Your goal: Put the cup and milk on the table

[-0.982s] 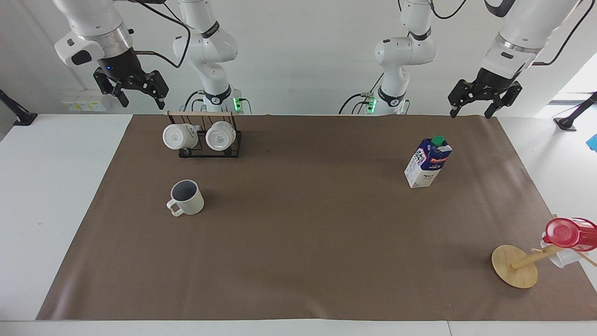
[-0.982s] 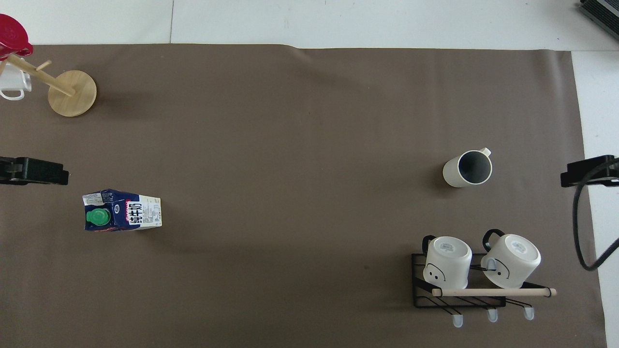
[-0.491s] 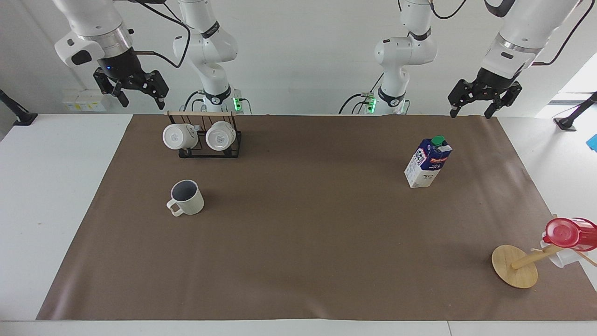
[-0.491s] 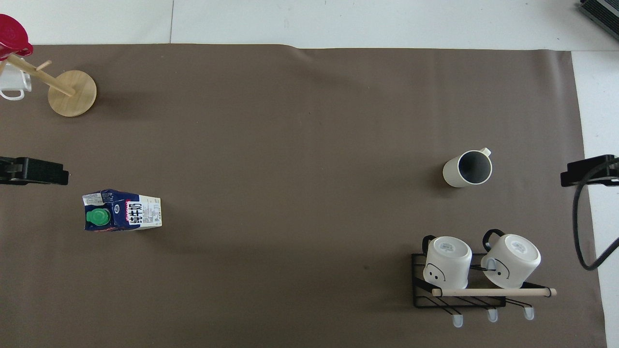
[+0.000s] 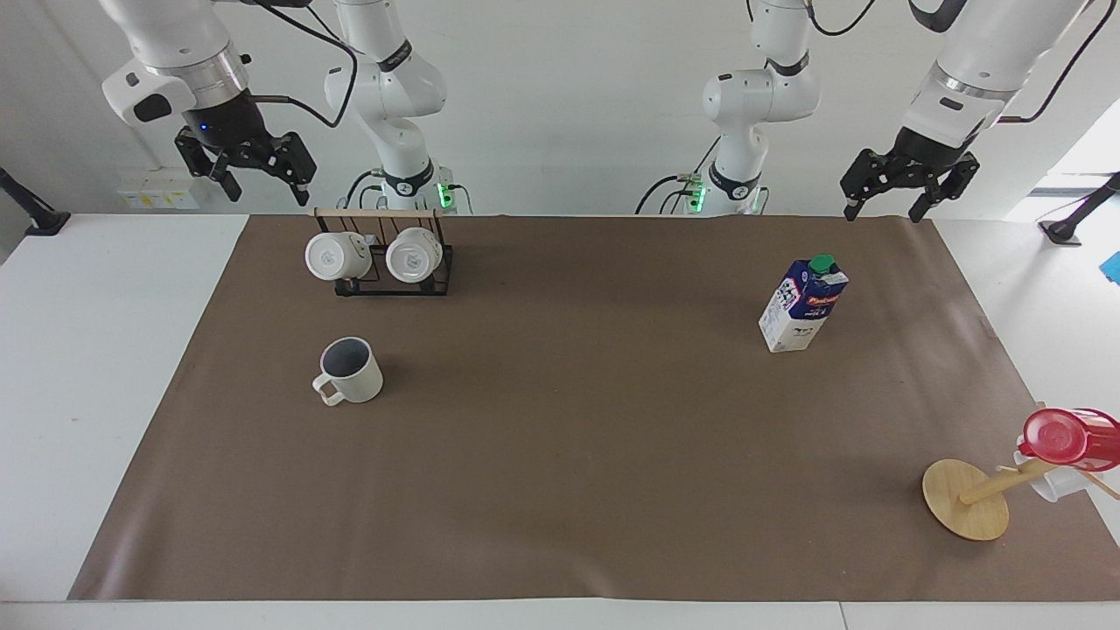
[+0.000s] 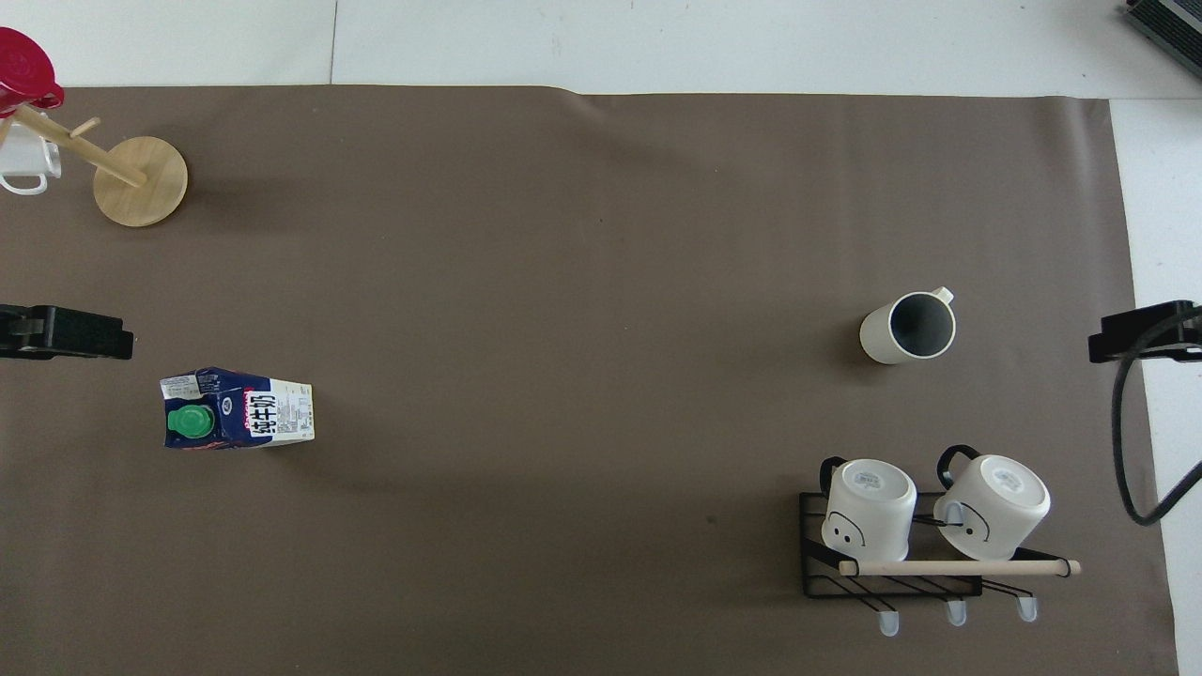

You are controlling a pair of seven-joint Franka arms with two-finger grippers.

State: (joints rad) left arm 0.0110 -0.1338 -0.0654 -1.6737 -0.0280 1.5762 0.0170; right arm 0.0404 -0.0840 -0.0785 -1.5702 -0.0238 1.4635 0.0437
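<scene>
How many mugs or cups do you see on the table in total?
5: cream mug with dark inside upright on the brown paper; two white mugs on the black wire rack; a red translucent cup and a partly hidden white mug on the wooden stand.

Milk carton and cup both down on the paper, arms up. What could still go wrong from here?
1. The milk carton is tall on a narrow base, so a low pass by the left gripper, which hangs over the paper's edge near it, might tip it.
2. The cup stands close to the mug rack; the right gripper descending could clip either.
</scene>
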